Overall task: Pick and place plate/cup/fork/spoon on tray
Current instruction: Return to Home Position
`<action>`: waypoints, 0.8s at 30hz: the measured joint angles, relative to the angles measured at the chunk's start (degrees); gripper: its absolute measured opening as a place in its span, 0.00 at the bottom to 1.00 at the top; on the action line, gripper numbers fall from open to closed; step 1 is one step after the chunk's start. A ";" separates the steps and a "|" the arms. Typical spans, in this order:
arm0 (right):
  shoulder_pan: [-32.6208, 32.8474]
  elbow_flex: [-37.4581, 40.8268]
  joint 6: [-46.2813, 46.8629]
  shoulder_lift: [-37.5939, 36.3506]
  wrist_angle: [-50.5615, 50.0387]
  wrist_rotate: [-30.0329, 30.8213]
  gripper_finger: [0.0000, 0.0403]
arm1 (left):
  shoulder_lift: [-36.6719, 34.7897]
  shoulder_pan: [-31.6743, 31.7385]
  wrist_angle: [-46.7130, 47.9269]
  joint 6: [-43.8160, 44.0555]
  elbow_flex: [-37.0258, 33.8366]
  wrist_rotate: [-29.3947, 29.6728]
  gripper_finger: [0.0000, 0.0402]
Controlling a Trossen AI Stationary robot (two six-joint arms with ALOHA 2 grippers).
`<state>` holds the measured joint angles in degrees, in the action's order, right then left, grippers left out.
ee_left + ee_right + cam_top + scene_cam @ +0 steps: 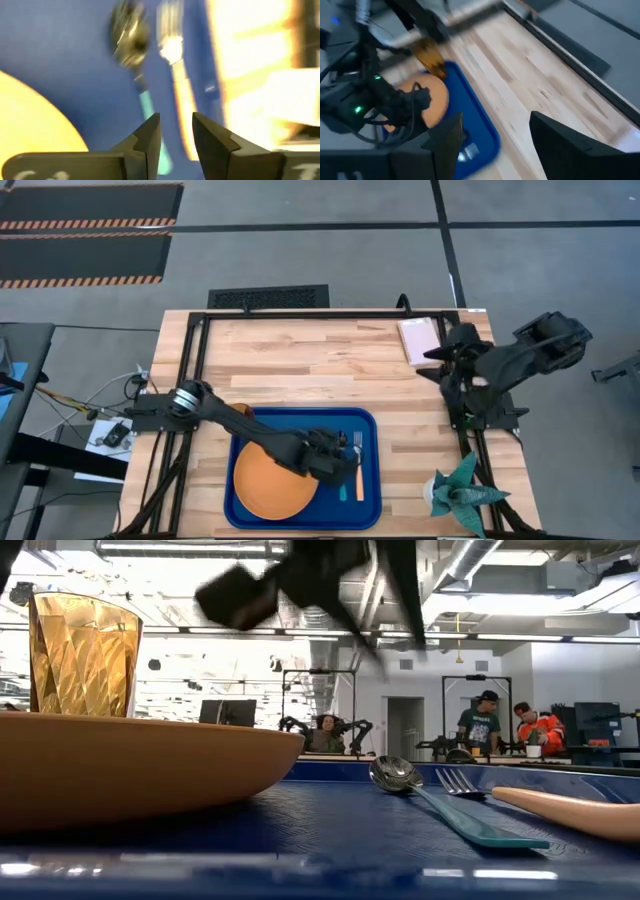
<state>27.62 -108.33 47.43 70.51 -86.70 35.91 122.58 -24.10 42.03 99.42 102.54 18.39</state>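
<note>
The blue tray (300, 420) lies at the table's near middle. The orange plate (270, 480) rests flat on its left half. The amber cup (85, 652) stands upright behind the plate in the low view and also shows in the right wrist view (430, 56). The spoon (145, 100), with its light blue handle, and the orange-handled fork (180, 95) lie side by side on the tray's right half. My left gripper (176, 131) hovers above them, slightly open and empty. My right gripper (495, 127) is partly open and empty at the table's far right.
A pinkish-white notebook (420, 338) lies at the far right, beside my right arm. A green plant in a white pot (458, 492) stands at the near right corner. Bare wood lies between the tray and the far edge. People show in the room beyond (535, 728).
</note>
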 joint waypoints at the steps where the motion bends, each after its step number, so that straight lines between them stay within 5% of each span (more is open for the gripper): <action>1: -0.14 0.00 -0.95 -0.67 1.68 0.01 0.63 | -1.88 0.00 0.12 -1.24 0.00 1.86 0.24; 10: -1.27 -2.19 -21.19 -7.43 27.42 -4.39 0.63 | -22.99 -0.25 0.07 -21.55 0.07 18.27 0.24; 15: -0.15 -3.58 -32.34 -11.33 28.81 -3.99 0.63 | -33.76 -0.02 2.03 -42.67 0.07 17.25 0.24; 19: -1.36 -3.57 -35.69 -15.56 31.24 -1.30 0.63 | -41.26 -1.29 0.78 -61.66 0.05 26.09 0.24; 24: -2.32 -2.63 -38.27 -21.87 33.89 -0.84 0.63 | -53.77 -1.88 3.52 -72.57 -1.18 28.55 0.24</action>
<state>25.29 -110.96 9.16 48.64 -52.81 35.07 68.81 -25.98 45.55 26.85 101.36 46.94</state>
